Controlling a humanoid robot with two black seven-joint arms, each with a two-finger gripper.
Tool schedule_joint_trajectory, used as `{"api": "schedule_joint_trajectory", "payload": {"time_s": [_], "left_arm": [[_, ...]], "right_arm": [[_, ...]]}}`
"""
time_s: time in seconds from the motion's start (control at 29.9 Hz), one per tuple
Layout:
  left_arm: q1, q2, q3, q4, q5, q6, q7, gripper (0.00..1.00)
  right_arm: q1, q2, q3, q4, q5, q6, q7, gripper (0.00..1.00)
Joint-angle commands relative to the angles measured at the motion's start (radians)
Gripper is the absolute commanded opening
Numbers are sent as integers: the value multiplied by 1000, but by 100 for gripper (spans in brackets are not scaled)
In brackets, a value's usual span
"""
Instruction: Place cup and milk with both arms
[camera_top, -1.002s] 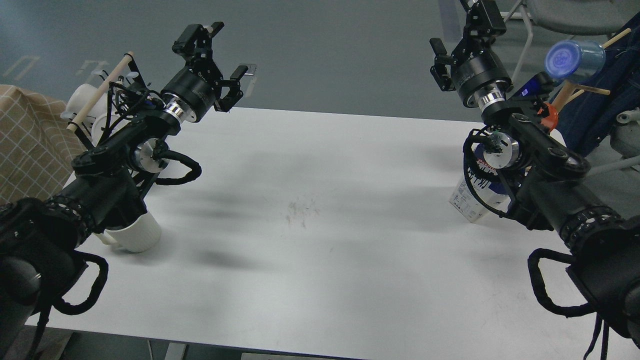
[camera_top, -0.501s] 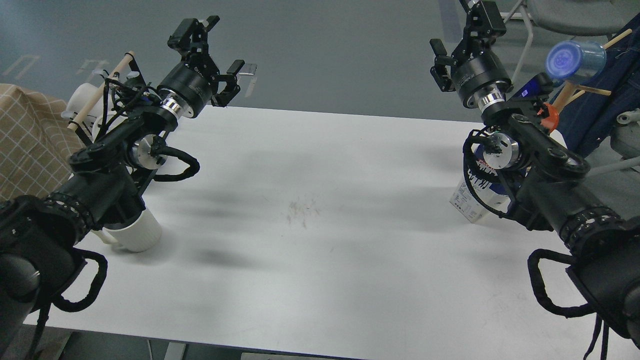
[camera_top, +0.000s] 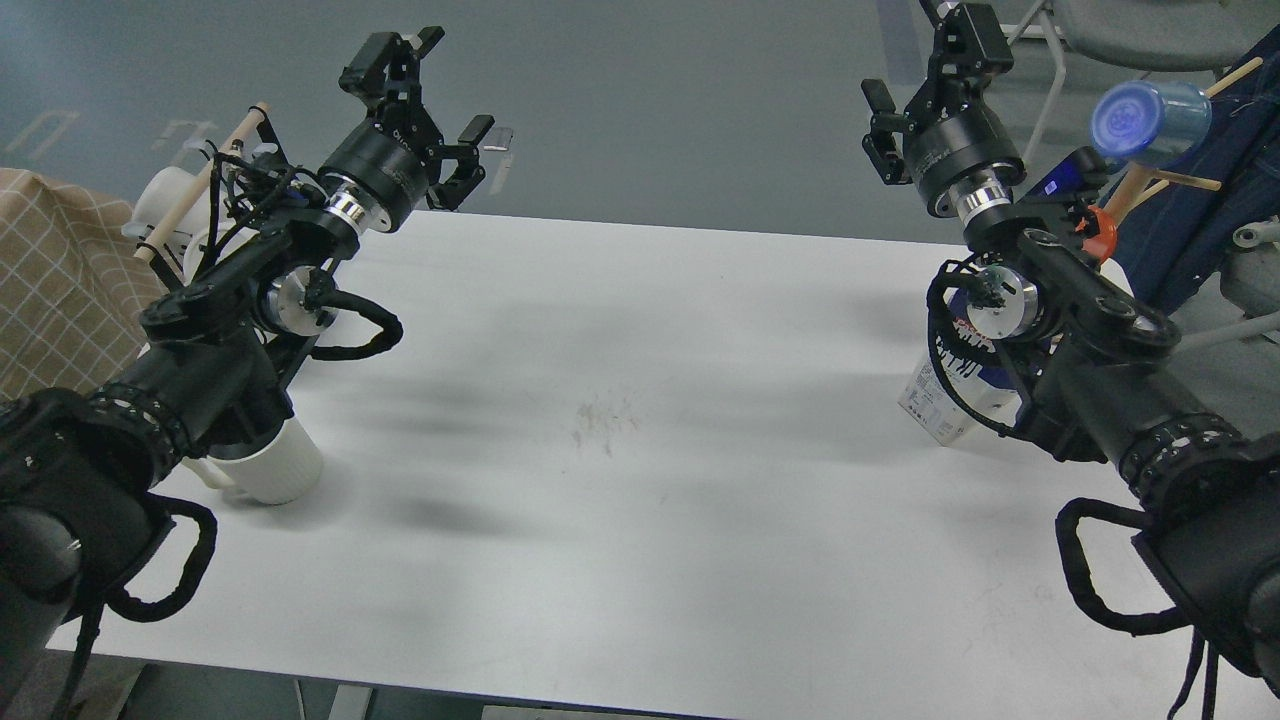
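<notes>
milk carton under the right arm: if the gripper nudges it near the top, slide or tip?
Probably tip. The milk carton looks tall for its narrow base, so a high push gives leverage. The white table looks smooth, so a low push would more likely slide it. Its thin walls may dent. How full it is can't be seen.

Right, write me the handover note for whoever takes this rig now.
Left gripper: jaws open, empty, raised over the table's far left edge.
Right gripper: jaws open, empty, raised beyond the far right edge.
Cup: upright on the table near the left edge, partly hidden by the left arm.
Milk: standing near the right edge, mostly hidden behind the right arm.
Done: both items are on the table, neither gripped.
Left: whether these are their final spots cannot be told; check before moving the arms.
</notes>
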Motion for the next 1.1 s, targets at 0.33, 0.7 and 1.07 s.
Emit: {"api": "schedule_joint_trajectory", "payload": {"time_s": [0.33, 0.7, 1.07], "left_arm": [[-3, 4, 4, 0, 1, 0, 0, 99], [-5, 4, 7, 0, 9, 0, 1, 99], [-24, 27, 15, -5, 47, 0, 7, 99]], "right_arm": [[1, 0, -4, 0, 0, 6, 0, 100], [1, 0, -9, 2, 0, 6, 0, 100], [0, 0, -10, 2, 0, 6, 0, 100]]}}
